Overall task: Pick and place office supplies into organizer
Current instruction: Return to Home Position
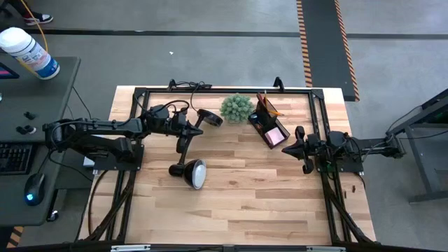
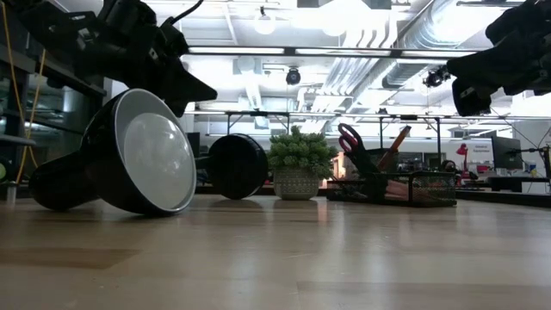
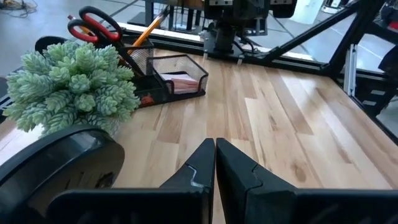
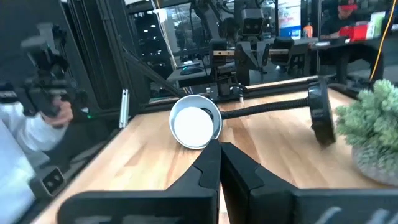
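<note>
The dark mesh organizer (image 1: pixel 269 126) stands at the table's far right, beside a green plant. Red-handled scissors (image 3: pixel 93 25) and an orange pencil (image 3: pixel 146 31) stand upright in its tall compartment. A pink sticky-note pad (image 3: pixel 180 79) lies in its low tray. My left gripper (image 3: pixel 215 146) is shut and empty. It hangs above the table left of the organizer, next to the lamp's base. My right gripper (image 4: pixel 219 149) is also shut and empty, held level near the table's right edge (image 1: pixel 287 149), just on the near side of the organizer.
A black gooseneck lamp lies tipped over, its head (image 1: pixel 194 173) at mid-table and its round base (image 1: pixel 210 117) on edge beside the potted plant (image 1: pixel 236 107). A black frame runs along the table's far and side edges. Bare wood stretches toward the near edge.
</note>
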You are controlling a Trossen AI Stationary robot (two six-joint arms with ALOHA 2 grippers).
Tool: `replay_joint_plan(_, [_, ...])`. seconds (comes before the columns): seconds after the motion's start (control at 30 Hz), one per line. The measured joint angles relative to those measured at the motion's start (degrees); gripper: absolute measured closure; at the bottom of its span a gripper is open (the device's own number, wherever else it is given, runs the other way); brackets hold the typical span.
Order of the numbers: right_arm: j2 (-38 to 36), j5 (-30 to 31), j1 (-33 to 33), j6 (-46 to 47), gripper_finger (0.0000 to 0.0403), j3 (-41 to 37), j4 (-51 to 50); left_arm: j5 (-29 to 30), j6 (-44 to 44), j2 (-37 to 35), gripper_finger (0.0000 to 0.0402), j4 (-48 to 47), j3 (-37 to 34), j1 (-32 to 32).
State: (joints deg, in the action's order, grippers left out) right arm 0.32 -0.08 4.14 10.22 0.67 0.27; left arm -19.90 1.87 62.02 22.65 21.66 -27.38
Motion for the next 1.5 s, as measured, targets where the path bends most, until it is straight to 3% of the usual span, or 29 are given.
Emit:
replay_joint_plan(0.27, [0.0,0.0,0.0,1.3,0.0402,0.0,0.2,0.1,-0.2,-0.4,0.0399,-3.5,0.0,0.0])
replay_joint_plan(0.43, [0.0,0.0,0.0,1.3,0.0402,0.0,0.2,2.5,1.1,-4.7,0.0401,-6.5,-1.1,0.0])
replay_joint_plan(0.77, [0.0,0.0,0.0,1.3,0.0402,0.0,0.3,2.5,13.4,-24.9,0.0401,4.5,-18.4,0.0])
replay_joint_plan(0.93, [0.0,0.0,0.0,1.3,0.0402,0.0,0.3,2.5,15.1,-34.4,0.0401,1.4,-21.2,0.0])
replay_joint_plan(1.33, [0.0,0.0,0.0,1.3,0.0401,0.0,0.3,10.0,13.4,-58.1,0.0402,-20.8,-21.2,0.1])
replay_joint_plan(1.5, [0.0,0.0,0.0,1.3,0.0399,0.0,0.4,11.6,14.4,-61.6,0.0402,-20.7,-21.1,3.3])
